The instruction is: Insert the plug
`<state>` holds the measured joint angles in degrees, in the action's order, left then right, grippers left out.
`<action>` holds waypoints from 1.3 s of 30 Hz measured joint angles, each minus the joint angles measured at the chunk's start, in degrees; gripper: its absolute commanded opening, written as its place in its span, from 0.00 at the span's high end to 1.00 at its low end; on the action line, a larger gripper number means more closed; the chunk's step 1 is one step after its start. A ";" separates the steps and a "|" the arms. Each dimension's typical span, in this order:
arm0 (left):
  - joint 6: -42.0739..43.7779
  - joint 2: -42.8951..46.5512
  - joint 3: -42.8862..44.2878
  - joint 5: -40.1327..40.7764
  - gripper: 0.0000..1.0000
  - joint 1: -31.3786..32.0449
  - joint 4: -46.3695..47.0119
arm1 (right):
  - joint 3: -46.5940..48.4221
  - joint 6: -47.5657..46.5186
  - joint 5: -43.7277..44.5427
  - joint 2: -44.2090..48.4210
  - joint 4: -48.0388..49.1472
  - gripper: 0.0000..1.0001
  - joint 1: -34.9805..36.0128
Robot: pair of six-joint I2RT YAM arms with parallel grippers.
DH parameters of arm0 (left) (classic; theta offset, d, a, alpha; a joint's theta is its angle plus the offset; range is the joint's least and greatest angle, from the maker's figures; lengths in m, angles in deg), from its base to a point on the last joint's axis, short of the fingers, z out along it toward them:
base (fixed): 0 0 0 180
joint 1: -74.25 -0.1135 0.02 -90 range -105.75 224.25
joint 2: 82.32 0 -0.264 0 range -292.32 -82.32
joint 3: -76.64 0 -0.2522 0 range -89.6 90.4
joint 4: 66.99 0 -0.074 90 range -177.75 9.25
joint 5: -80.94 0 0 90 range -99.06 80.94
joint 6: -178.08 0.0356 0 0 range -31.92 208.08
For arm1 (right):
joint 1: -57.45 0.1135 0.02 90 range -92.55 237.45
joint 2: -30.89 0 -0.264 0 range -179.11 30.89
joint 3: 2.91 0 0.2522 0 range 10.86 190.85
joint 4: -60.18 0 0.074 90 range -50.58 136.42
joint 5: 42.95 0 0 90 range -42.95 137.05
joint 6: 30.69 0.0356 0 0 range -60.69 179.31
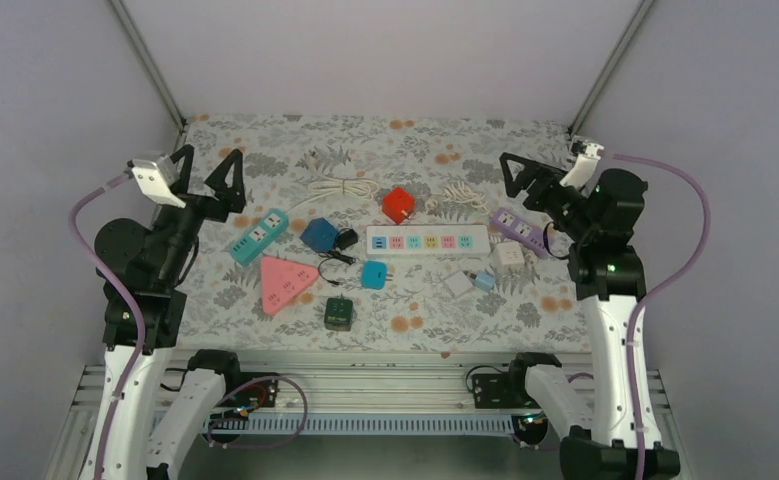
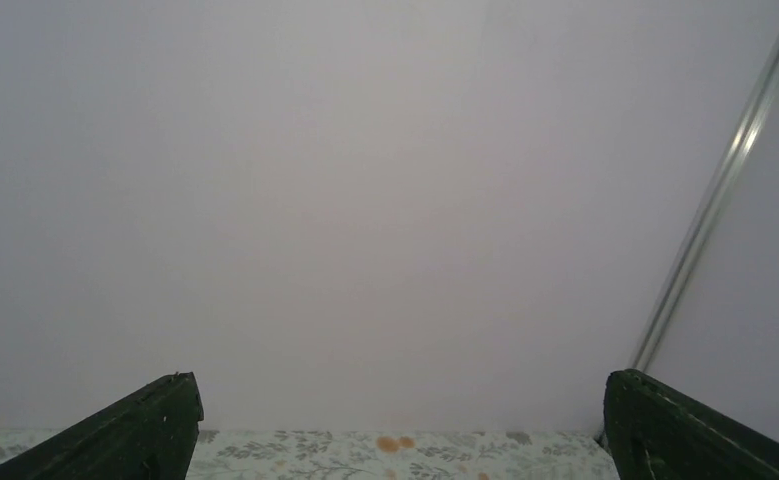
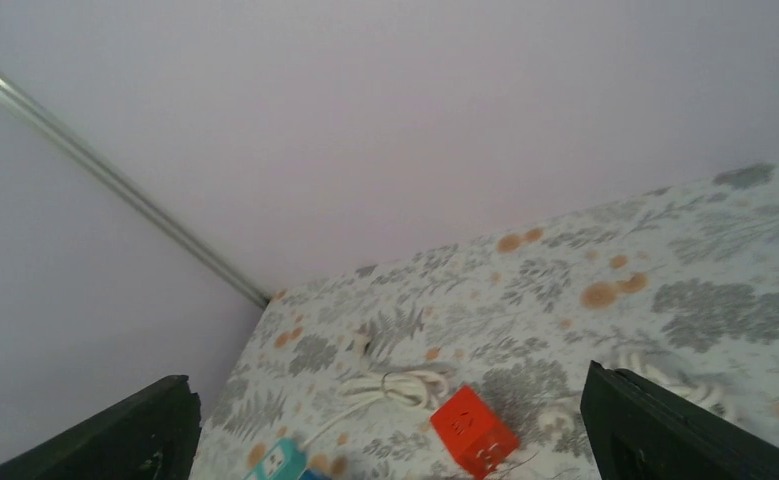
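Arm bases [image 1: 210, 372] line the near edge of the desk [image 1: 435, 135]; left hand [image 1: 206, 167] and right hand [image 1: 525, 175] hang wide open, empty, above its side margins.

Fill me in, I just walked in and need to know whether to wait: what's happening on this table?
Nothing is being handled yet. The left pincer and the right pincer are both open and empty, raised over the left and right sides of the table. The white power strip lies mid-table, with a teal strip, a purple strip and a red cube around it.
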<state>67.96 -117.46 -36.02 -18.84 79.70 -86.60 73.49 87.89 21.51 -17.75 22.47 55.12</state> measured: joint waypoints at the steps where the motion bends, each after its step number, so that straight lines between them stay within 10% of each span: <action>1: 0.07 0.09 -0.02 -0.52 0.00 0.00 0.02 | 0.07 0.15 -1.53 -0.87 0.61 0.02 0.02; 9: 0.92 1.86 -3.28 -6.62 0.00 0.13 1.57 | -1.09 0.31 -3.06 -7.63 2.12 0.08 6.56; 25: 2.75 -3.37 -9.92 -17.79 0.00 0.20 7.23 | -6.32 4.24 31.36 -28.50 -9.40 0.00 40.54; 39: 2.78 -4.15 -10.78 -17.35 0.00 0.20 7.45 | -16.61 10.32 47.69 -23.08 -13.86 0.00 21.92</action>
<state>70.74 -121.61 -46.79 -36.20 79.90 -79.14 56.87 98.21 69.21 -40.83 8.62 77.05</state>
